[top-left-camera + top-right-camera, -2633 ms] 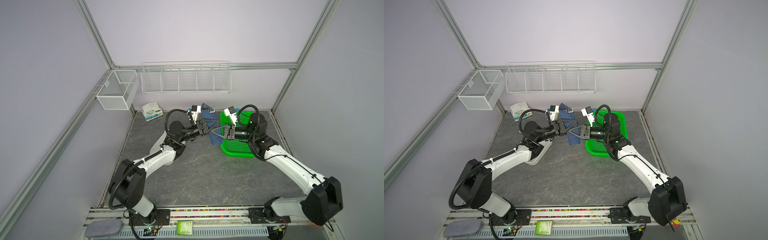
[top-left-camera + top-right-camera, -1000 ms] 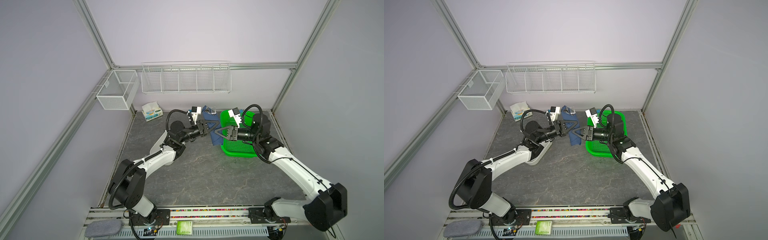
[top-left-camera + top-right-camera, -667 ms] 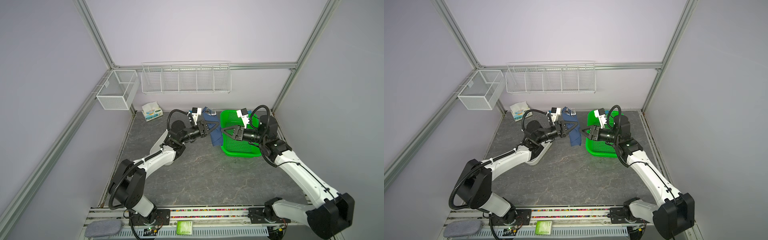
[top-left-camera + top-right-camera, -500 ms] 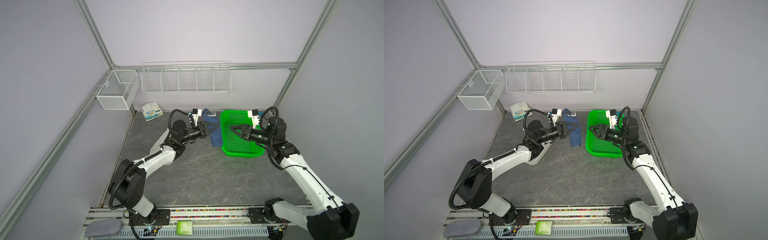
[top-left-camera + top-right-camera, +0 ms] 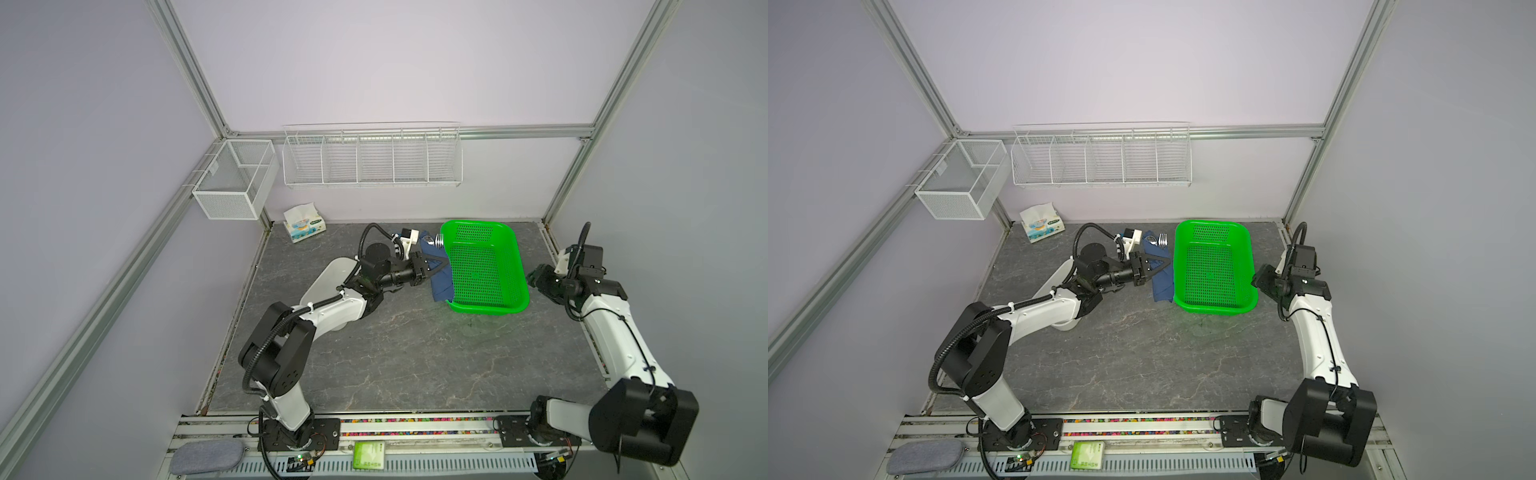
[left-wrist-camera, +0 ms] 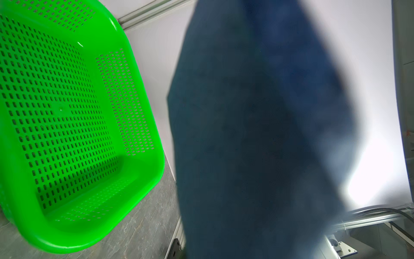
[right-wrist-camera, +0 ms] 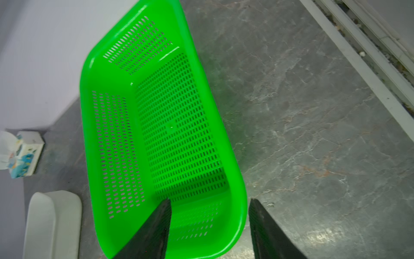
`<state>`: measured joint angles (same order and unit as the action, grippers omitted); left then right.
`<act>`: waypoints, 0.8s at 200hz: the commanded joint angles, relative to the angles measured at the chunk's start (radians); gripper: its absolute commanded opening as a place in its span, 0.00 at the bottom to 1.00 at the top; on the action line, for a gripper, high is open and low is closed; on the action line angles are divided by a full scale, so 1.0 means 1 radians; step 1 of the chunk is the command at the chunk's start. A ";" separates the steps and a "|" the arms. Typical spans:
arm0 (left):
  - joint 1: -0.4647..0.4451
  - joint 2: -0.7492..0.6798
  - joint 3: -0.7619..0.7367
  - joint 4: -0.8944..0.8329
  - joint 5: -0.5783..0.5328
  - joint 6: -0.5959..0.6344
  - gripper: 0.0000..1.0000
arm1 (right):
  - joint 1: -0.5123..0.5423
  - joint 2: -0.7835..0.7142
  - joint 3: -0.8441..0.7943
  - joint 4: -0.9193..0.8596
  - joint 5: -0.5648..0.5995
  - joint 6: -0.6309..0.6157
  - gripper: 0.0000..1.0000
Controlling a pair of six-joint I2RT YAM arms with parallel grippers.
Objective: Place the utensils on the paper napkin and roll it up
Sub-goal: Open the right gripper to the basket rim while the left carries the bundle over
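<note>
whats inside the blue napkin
A fork and spoon poke out of its far end; their handles and anything else inside are hidden by the napkin.

The napkin [image 6: 257,134] was a dark blur in the left wrist view, hiding the left gripper [image 5: 1162,264] there. Of the utensils [image 5: 1162,240] only tips showed, the rest wrapped from sight.

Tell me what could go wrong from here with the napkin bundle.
1. Only the left gripper, jaws shut, pinches the paper napkin; the right gripper is open beyond the green basket, so the roll may loosen.
2. The utensils poke out one end and might slide free.
</note>
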<state>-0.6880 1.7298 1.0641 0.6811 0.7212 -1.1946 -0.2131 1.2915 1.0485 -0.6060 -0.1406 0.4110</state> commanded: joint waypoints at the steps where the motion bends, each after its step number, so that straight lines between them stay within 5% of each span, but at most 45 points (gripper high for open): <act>1: -0.014 0.013 0.050 0.061 0.021 -0.014 0.00 | -0.020 0.085 0.032 -0.041 -0.035 -0.108 0.58; 58: -0.022 0.019 0.039 0.066 0.023 -0.014 0.00 | -0.019 0.278 0.122 -0.051 -0.101 -0.209 0.52; 97: -0.025 0.027 0.036 0.078 0.035 -0.020 0.00 | -0.002 0.356 0.149 -0.050 -0.172 -0.244 0.33; 160: -0.026 0.046 0.031 0.077 0.042 -0.017 0.00 | 0.122 0.319 0.071 -0.031 -0.122 -0.245 0.11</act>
<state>-0.7082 1.7588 1.0645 0.7059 0.7422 -1.2030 -0.1436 1.6394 1.1679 -0.6163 -0.2848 0.1944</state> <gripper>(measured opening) 0.088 0.189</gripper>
